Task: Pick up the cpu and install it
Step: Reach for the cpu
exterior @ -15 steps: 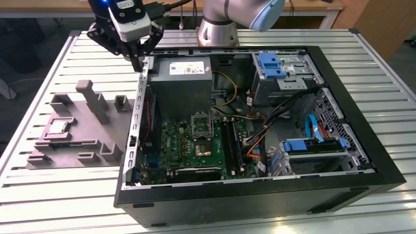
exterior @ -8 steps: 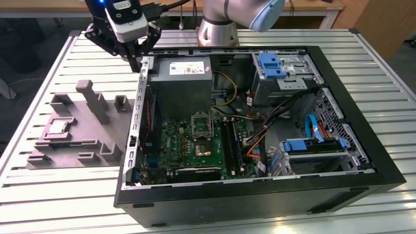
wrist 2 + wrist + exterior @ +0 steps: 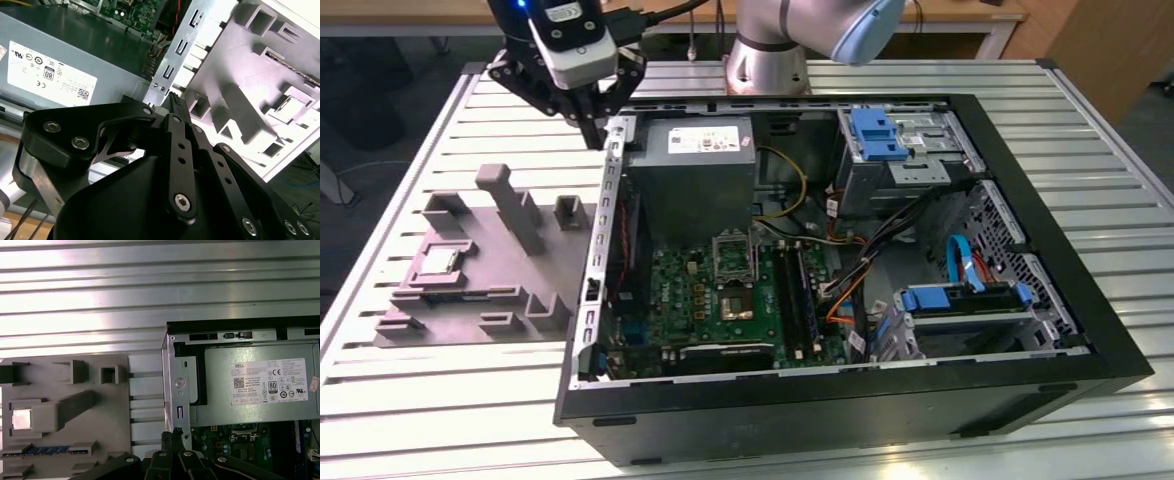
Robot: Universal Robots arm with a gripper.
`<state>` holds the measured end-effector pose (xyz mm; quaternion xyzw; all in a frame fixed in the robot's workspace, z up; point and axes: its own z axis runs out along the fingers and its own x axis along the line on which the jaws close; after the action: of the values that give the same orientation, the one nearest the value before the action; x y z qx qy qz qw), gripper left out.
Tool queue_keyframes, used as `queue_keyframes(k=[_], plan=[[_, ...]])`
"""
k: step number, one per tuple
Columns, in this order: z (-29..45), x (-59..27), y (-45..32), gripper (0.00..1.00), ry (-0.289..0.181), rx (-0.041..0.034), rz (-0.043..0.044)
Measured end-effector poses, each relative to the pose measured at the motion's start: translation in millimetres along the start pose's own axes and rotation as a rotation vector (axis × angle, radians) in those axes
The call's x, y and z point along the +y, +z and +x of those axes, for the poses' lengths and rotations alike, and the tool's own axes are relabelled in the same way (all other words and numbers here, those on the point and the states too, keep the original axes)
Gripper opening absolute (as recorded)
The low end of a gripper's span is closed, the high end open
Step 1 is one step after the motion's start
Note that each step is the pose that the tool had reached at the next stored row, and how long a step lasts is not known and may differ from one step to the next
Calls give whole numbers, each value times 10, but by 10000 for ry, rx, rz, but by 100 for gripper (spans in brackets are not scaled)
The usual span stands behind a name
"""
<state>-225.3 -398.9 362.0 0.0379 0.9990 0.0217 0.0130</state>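
The cpu [image 3: 438,262] is a small silvery square lying flat in a recess of the grey fixture plate [image 3: 494,285], on the exterior view's left of the open computer case [image 3: 854,400]. In the first wrist view the cpu [image 3: 21,418] shines bright on the plate. My gripper [image 3: 596,135] hangs above the case's back corner beside the power supply, well behind the cpu. Its black fingertips are shut together with nothing between them, as both wrist views show [image 3: 173,436] [image 3: 175,100]. The green motherboard [image 3: 687,295] with a metal-framed socket [image 3: 732,255] lies inside the case.
The grey power supply [image 3: 700,170] fills the case's back corner, with blue drive brackets [image 3: 874,135] and loose cables [image 3: 854,260] further to the exterior view's right. Upright blocks [image 3: 514,205] rise from the fixture plate. Everything rests on a slatted aluminium table [image 3: 440,410].
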Motion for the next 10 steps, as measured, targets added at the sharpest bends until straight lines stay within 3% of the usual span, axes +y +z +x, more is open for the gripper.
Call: queue_keyframes(k=[10], plan=[[55,-5,12,11,0,0,0]])
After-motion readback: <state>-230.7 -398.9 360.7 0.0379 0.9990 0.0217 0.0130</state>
